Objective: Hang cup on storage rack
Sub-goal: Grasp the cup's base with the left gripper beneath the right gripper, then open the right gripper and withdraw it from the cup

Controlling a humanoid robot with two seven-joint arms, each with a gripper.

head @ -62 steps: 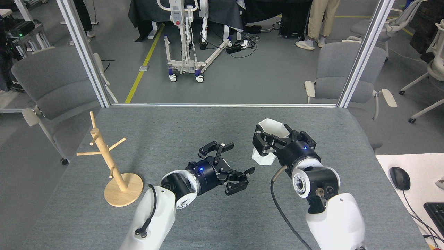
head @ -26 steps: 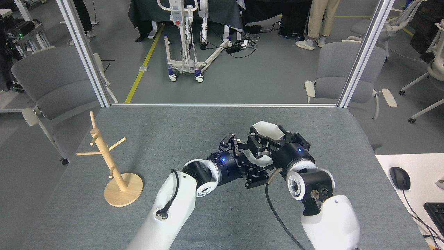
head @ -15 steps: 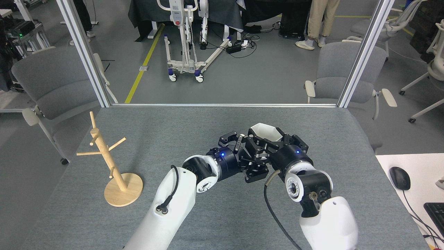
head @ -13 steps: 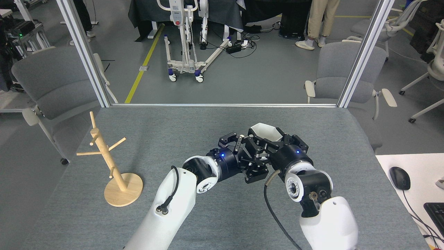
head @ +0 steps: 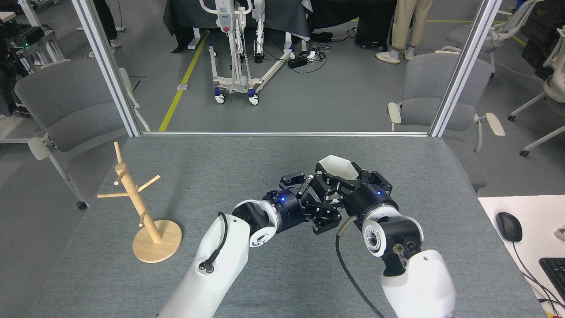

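My right arm: it comes in from the lower right of the frame, white shell nearest, and bends up toward the centre so the wrist meets the cup from below.
My left arm: it rises from the bottom centre and angles right, so that both wrists meet at one spot.
Storage rack (head: 142,207): at the left of the frame on the grey table (head: 247,154), upright on its round base, pegs bare, well apart from both grippers. I judge the cup must cross to that side, which is likely why my left arm has a part in this.
Right gripper (head: 337,179): just right of centre, fingers clamped on the cup's sides, keeping it upright with the mouth open upward.
Left gripper (head: 315,198): pressed in close from the left, its black fingers (head: 292,179) overlapping mine on the right. They seem to bracket the lower body of the cup, but I cannot tell whether they are closed on it or apart.
Cup (head: 339,167): centre of the frame, only the white hexagonal rim and a little wall showing above the fingers; I cannot tell whether it rests on the table.
Step, as I judge it: a handover from right to left, not yet finished.
Beyond the table: grey chairs, a wheeled stand and a person's legs at the top of the frame.
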